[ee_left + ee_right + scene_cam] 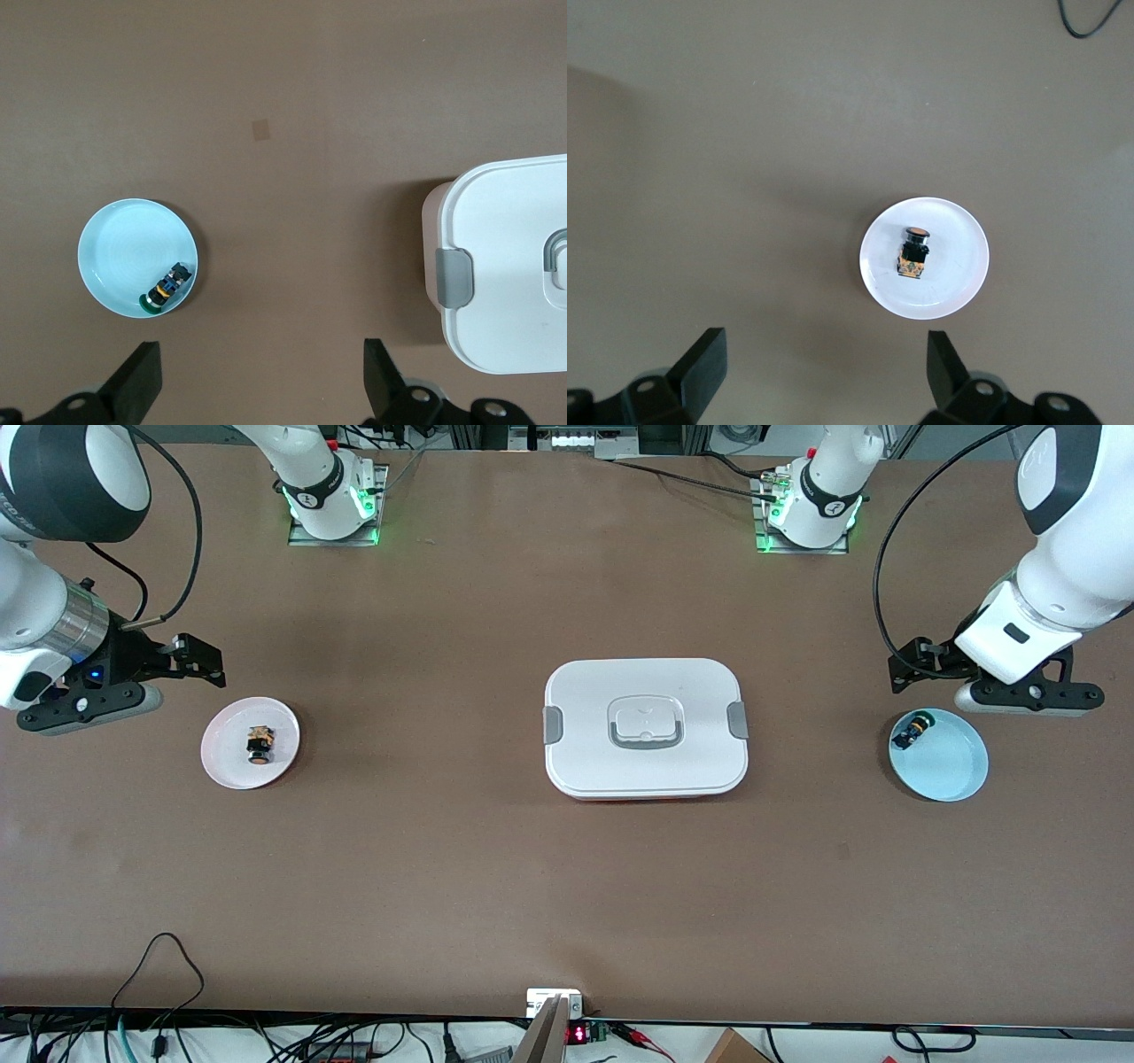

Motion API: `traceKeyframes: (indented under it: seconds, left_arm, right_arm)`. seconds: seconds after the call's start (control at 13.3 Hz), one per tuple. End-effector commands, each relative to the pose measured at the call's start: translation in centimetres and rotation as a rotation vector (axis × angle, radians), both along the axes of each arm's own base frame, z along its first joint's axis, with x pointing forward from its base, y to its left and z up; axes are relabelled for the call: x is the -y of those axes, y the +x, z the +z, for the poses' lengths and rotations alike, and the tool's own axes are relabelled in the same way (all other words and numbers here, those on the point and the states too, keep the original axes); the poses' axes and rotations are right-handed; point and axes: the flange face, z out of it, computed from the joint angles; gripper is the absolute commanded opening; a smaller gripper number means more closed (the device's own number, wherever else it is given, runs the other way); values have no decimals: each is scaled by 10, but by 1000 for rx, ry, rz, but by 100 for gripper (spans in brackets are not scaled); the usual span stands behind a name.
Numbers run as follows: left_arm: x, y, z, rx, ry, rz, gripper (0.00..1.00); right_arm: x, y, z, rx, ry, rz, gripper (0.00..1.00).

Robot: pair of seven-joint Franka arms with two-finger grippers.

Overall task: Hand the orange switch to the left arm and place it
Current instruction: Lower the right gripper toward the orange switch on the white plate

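While lying on its side in the pink plate [226, 766], toward the right arm's end of the table, the orange switch [259, 744] is resting untouched, cap pointing toward the front camera. Sitting well inside the plate rim, roughly at the plate's centre in the right wrist view [914, 251].

Hovering over bare table just beside that plate, at the table's edge: right gripper [190, 660], fingers spread wide apart and holding nothing. Showing in the right wrist view as two black fingertips [704, 354] with the plate almost touching the right-hand one.

Standing at mid-table, between the two plates and well apart from each: the box [645, 728], white, lid on, grey latches at both short ends, a thin orange rim possibly peeking out along the edge nearest the front camera, though too faint to be sure.

Lying in the light blue plate [952, 766], toward the left arm's end of the table: a green-capped switch [911, 732], on its side and touching the rim closest to the box.

Hovering over the table just beside the blue plate, on the side toward the robots' bases: left gripper [912, 664], fingers likewise fully parted, carrying nothing. Appearing in the left wrist view [257, 376] with the blue plate [115, 257] and one end of the box [505, 266] both in sight.
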Motion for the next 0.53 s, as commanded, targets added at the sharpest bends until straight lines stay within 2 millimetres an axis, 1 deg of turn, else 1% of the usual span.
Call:
traceKeyframes:
  seconds: [0.0, 0.15, 0.23, 0.3, 0.38, 0.45]
  left_arm:
    - [0, -6, 0, -2, 17, -5, 100]
    - [0, -7, 0, -15, 11, -2, 100]
    - [0, -7, 4, -23, 11, -1, 100]
    - [0, -8, 4, -32, 12, -2, 100]
    - [0, -8, 5, -30, 12, -2, 100]
    - [0, -8, 5, -32, 12, -2, 100]
  right_arm:
    - [2, -9, 0, -43, 16, 186, 100]
    - [9, -20, -27, -103, 37, 348, 100]
    - [15, -25, -42, -127, 48, 404, 100]
    - [19, -27, -55, -131, 55, 448, 100]
    - [23, -28, -73, -120, 54, 527, 100]
    - [32, -28, -89, -96, 45, 608, 100]
